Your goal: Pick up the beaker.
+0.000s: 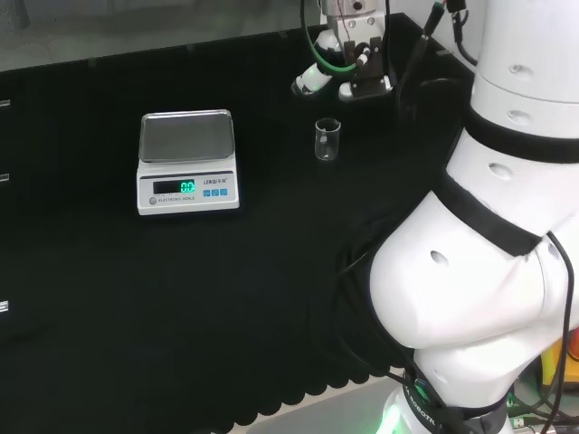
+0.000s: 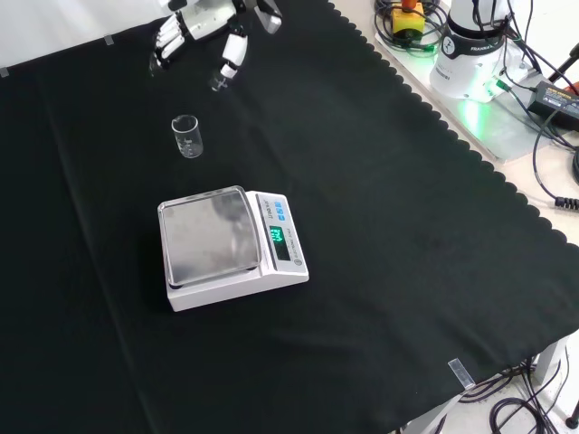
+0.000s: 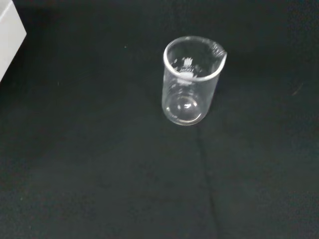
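In the front view, nearest the camera sits the scale [image 2: 231, 246], its pan bare. Just beyond it, apart from it on the open worktop [image 2: 389, 226], stands the beaker [image 2: 187, 136]: upright, long axis vertical, mouth up and apparently empty. The wrist view shows its spout [image 3: 220, 51] as a small lip on the rim; which way that faces on the worktop is hard to tell from the other views. Farthest back, the hand [image 2: 210, 34] hangs above the cloth, well clear of the beaker, its fingers [image 2: 232, 54] spread and relaxed, holding nothing.

The step in hand looks like the approach. To do it well, the hand should probably come down beside the glass, not onto the rim, with thumb and fingers either side of the wall, closing around mid-height. Clear, light glass tips easily, so a finger nudging it early could knock it over.
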Tool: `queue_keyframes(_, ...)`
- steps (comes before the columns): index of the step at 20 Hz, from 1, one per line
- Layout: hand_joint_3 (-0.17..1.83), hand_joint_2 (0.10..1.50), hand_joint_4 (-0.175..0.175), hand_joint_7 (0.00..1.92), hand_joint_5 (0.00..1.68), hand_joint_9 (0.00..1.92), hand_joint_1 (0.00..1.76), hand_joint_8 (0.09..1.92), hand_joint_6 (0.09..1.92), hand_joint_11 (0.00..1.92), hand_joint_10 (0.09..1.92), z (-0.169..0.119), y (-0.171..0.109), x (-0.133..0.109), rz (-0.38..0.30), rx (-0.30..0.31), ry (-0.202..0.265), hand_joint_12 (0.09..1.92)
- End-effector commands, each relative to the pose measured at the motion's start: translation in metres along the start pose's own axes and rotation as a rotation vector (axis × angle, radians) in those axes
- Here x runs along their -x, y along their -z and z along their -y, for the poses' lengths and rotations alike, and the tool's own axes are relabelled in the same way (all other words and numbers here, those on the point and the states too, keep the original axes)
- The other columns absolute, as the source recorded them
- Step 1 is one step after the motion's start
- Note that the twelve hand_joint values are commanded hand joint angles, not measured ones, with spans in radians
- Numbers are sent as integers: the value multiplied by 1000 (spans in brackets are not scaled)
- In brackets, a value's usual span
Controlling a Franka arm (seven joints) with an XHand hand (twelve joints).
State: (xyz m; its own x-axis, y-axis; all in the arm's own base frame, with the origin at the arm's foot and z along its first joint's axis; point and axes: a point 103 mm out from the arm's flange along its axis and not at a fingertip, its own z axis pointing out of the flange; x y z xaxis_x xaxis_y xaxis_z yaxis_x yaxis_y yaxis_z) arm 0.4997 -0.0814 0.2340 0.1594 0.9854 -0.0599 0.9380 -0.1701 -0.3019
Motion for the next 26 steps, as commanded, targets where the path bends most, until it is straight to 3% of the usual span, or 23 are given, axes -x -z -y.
queue_keyframes(1,367,868,-81,114,312,205,479,818,87,219,913,-23,-16,-5,-25,-9,3,1463)
queue_keyframes(7,369,862,-82,101,315,96,482,814,87,10,926,-44,-34,-7,-21,-52,-2,1464)
queue_keyframes(26,367,859,-84,66,316,54,487,808,87,0,930,-93,-81,25,-66,-157,-17,1415)
